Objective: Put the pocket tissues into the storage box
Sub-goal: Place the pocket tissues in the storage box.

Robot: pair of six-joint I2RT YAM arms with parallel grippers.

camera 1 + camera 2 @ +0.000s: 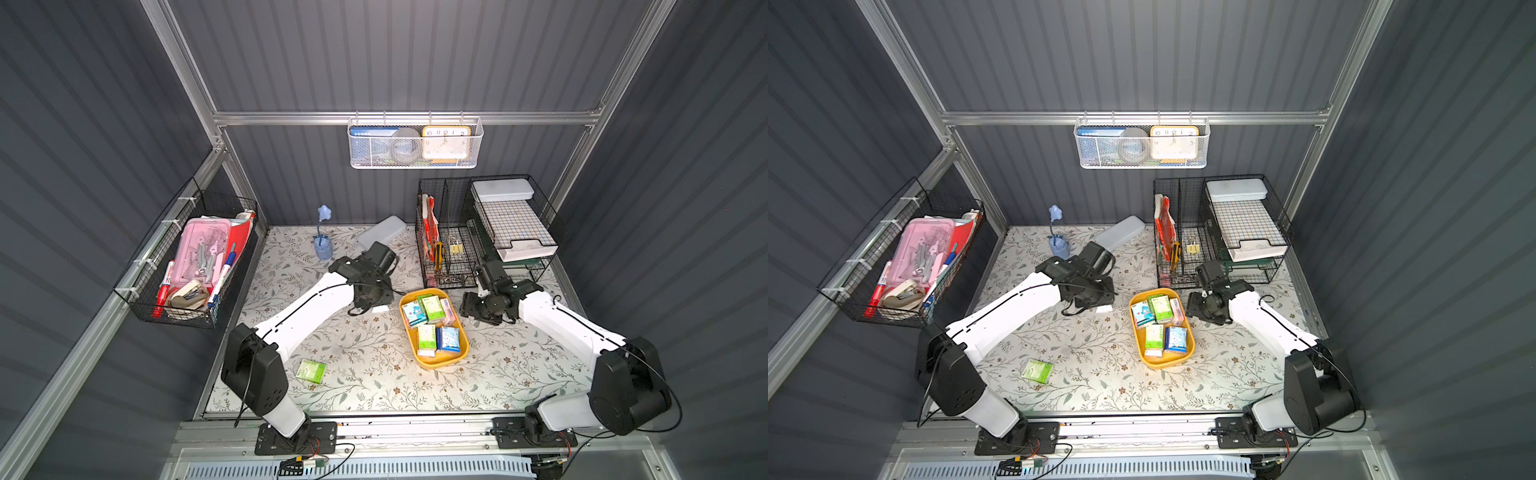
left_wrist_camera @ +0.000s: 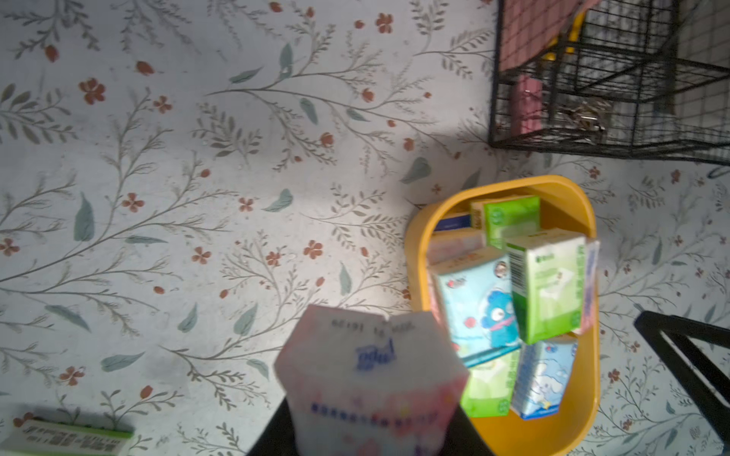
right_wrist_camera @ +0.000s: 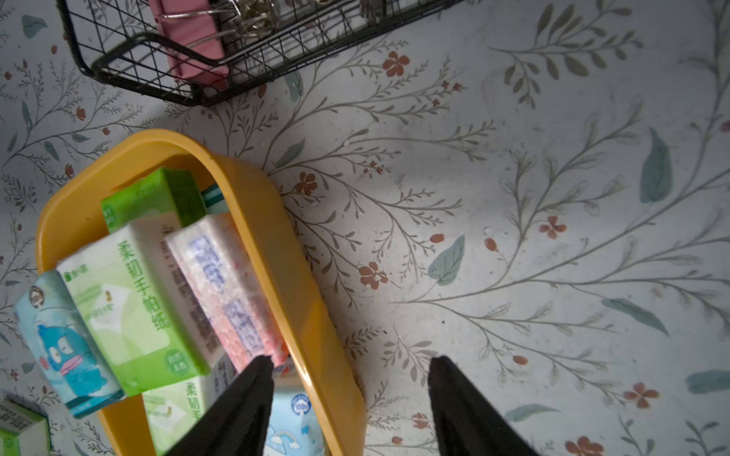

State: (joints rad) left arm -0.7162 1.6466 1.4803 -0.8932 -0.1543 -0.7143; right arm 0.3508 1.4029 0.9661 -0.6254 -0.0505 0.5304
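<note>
- In both top views the left gripper (image 1: 376,306) sits well above the desk (image 1: 374,386), just beside the far-left corner of the storage box (image 1: 441,366). A pale packet edge pokes out beneath it.
- The box already holds a crowd of packets, some of them on edge.
- One green packet (image 1: 1037,370) lies well apart from the box, near the left arm's base.
- The right gripper (image 1: 471,308) hangs at the opposite side of the box with nothing in it.
- In the left wrist view the fingers (image 2: 270,438) are closed on a pink packet (image 2: 371,379), which bulges under the squeeze. It has left the desk.
- The soft wrap will probably give, so the grip is best kept firm and the carry slow.
- The packet should go up until it clears the box wall (image 2: 418,237), then sideways over it.
- Bare yellow floor shows beyond the blue packet (image 2: 541,379). That looks like the best landing spot, since the stacked packets may tip anything set on top of them.
- A low release would keep the packet from bouncing out.
- In the right wrist view the fingers (image 3: 253,398) stand apart and empty. One is over the box's inside and one over the desk, with the box rim (image 3: 276,252) between them. Their height above it is unclear.
- This arm should probably keep out of the drop path, or the two grippers could meet above the box.
- A wire basket (image 3: 166,59) stands just past the box's far end.
</note>
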